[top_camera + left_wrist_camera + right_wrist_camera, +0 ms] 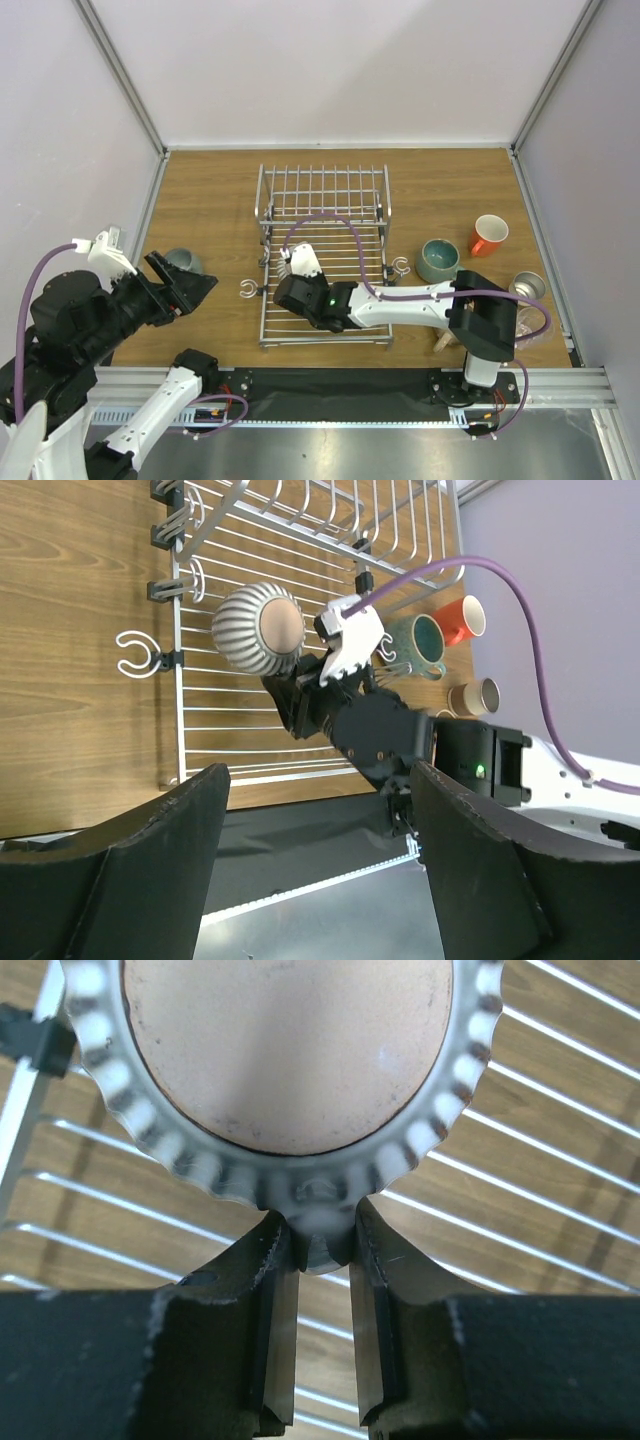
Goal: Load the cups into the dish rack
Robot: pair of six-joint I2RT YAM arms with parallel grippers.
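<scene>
My right gripper [322, 1238] is shut on the edge of the ribbed silver-grey cup [285, 1050], whose flat beige face points at the camera. This cup [258, 628] is over the flat slatted base of the dish rack [325, 195], near its left side. The left wrist view shows the rack's wires [225, 730] beneath it. In the top view the right gripper [295, 268] covers most of the cup. My left gripper [188, 286] stands open and empty at the table's left, just in front of a grey-green cup [185, 261]. Its fingers [150, 880] frame the near edge.
Right of the rack stand a teal-green cup [438, 260], a red-orange cup [489, 235] and a shiny metal cup [528, 287]. A beige cup [478, 697] sits near the right arm's base. White side hooks [245, 290] stick out from the rack.
</scene>
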